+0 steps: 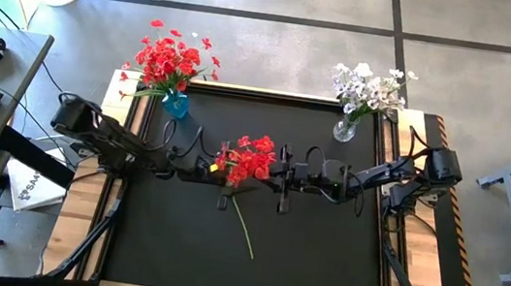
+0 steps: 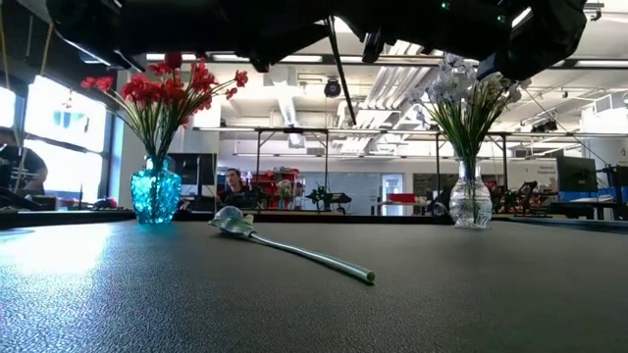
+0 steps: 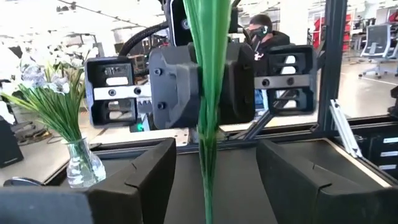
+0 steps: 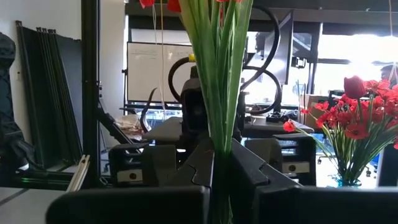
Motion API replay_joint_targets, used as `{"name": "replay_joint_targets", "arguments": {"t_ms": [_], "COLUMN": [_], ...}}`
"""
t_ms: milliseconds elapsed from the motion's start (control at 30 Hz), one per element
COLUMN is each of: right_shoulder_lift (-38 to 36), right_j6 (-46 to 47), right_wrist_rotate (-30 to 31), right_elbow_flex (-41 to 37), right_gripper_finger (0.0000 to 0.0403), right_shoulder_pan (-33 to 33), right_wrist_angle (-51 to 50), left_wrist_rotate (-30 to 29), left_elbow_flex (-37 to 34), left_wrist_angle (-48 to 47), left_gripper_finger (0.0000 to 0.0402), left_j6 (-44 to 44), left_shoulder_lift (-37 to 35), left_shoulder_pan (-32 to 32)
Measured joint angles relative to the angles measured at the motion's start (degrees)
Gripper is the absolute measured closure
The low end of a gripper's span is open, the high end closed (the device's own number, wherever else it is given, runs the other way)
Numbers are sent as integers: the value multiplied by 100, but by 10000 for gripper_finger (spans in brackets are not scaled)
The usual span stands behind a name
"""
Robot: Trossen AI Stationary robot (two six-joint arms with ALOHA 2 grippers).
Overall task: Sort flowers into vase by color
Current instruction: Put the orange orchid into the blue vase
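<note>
Right gripper: clenched on the stems of a red flower bunch, as its wrist view shows, over the middle of the table.
Left gripper: fingers spread apart, a green stem between them and touching neither; it faces the right gripper across the bunch.
Bunch axis: in the wrist views the stems run straight up, blooms on top.
Handling: I judge it light; the thin stems look bendy and slick, and the blooms are easy to crush. Best held low on the gathered stems, never by the heads.
Loose stem: lies flat on the table under the grippers, its long axis slanting toward the front edge; a pale, rounded flower head shows at its far end in the low view.
Red vase: blue glass, back left, full of red flowers.
White vase: clear glass, back right, holding white flowers.
</note>
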Motion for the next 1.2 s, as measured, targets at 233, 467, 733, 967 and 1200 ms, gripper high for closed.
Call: {"name": "replay_joint_targets", "arguments": {"t_ms": [233, 467, 733, 967, 1200], "right_shoulder_lift": [0, 0, 0, -14, -551], "right_j6": [-57, -41, -55, 864, 1265], "right_wrist_rotate": [4, 23, 348, 641, 754], "right_elbow_flex": [0, 0, 2, 2, 0], "right_gripper_finger": [391, 391, 391, 368, 244], "right_shoulder_pan": [0, 44, 131, 94, -72], "right_wrist_angle": [-56, -90, -203, -454, -1693], "left_wrist_rotate": [0, -2, -24, -299, -1828], "left_elbow_flex": [336, 366, 370, 370, 372], "left_wrist_angle": [0, -74, -98, -764, -2998], "left_gripper_finger": [190, 210, 282, 377, 393], "left_j6": [241, 226, 178, -83, -568], "left_shoulder_lift": [304, 266, 260, 87, -915], "left_shoulder_pan": [-1, -11, -11, -28, -113]}}
